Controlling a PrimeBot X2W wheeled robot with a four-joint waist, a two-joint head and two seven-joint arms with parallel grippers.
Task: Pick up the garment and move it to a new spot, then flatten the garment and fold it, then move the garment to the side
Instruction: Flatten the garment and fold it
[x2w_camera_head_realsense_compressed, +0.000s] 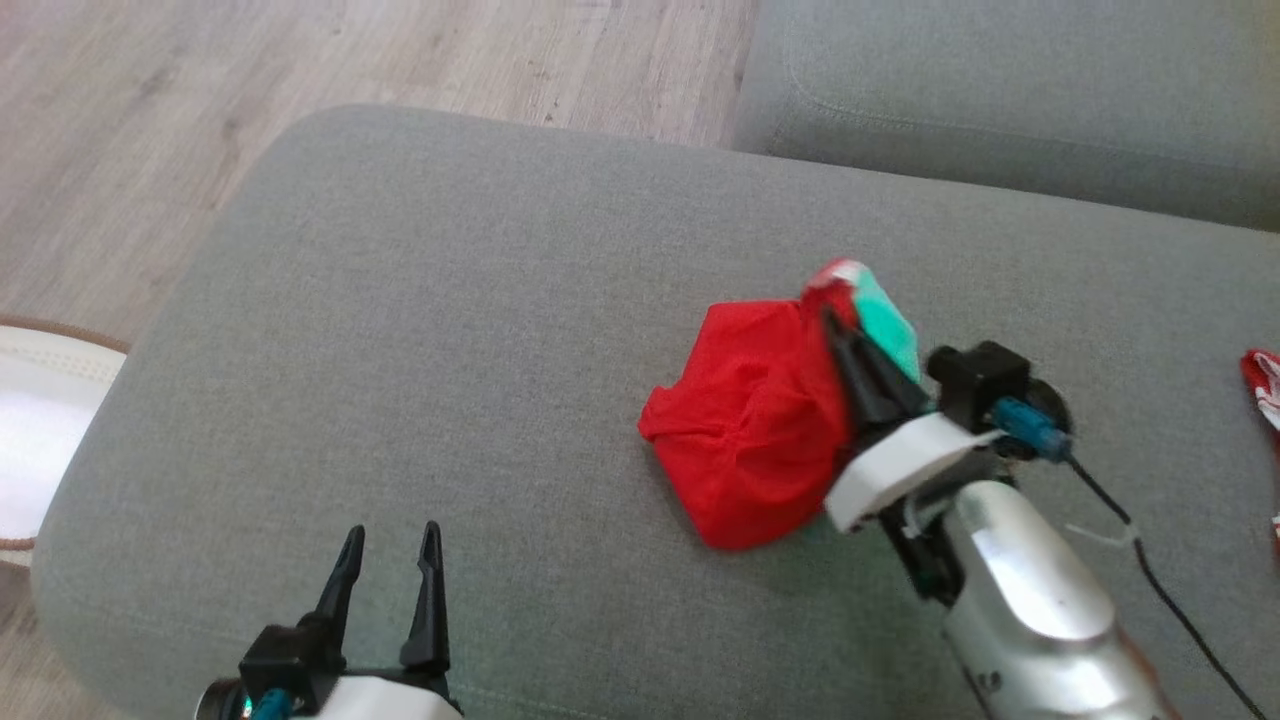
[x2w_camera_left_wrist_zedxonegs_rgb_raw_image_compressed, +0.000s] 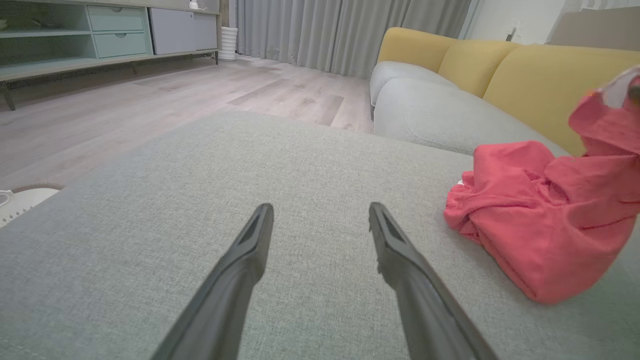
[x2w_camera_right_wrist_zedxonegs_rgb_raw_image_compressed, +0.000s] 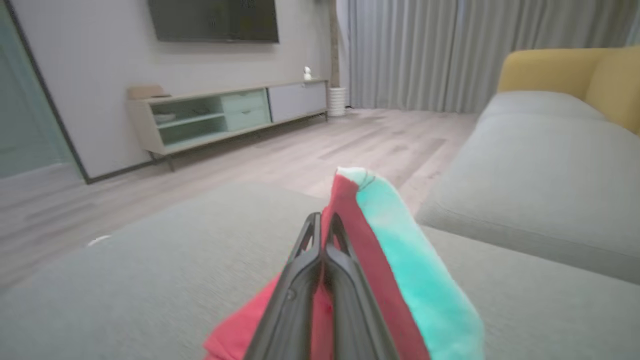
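The garment (x2w_camera_head_realsense_compressed: 755, 420) is a crumpled red piece with a teal and white band, lying right of centre on the grey cushion (x2w_camera_head_realsense_compressed: 450, 330). My right gripper (x2w_camera_head_realsense_compressed: 835, 325) is shut on its upper edge, lifting the teal band (x2w_camera_right_wrist_zedxonegs_rgb_raw_image_compressed: 415, 260) into a peak beside the closed fingers (x2w_camera_right_wrist_zedxonegs_rgb_raw_image_compressed: 322, 235). In the left wrist view the garment (x2w_camera_left_wrist_zedxonegs_rgb_raw_image_compressed: 545, 225) sits to the right, its top pulled up. My left gripper (x2w_camera_head_realsense_compressed: 390, 545) hovers open at the cushion's near left edge, its fingers (x2w_camera_left_wrist_zedxonegs_rgb_raw_image_compressed: 255, 240) apart over bare fabric and well away from the garment.
A second grey seat cushion (x2w_camera_head_realsense_compressed: 1000, 90) lies behind, with yellow backrests (x2w_camera_left_wrist_zedxonegs_rgb_raw_image_compressed: 545, 70). Wooden floor (x2w_camera_head_realsense_compressed: 300, 60) runs along the left, with a white round object (x2w_camera_head_realsense_compressed: 40, 420) at the cushion's left. Another red and white cloth (x2w_camera_head_realsense_compressed: 1262, 385) peeks in at the right edge.
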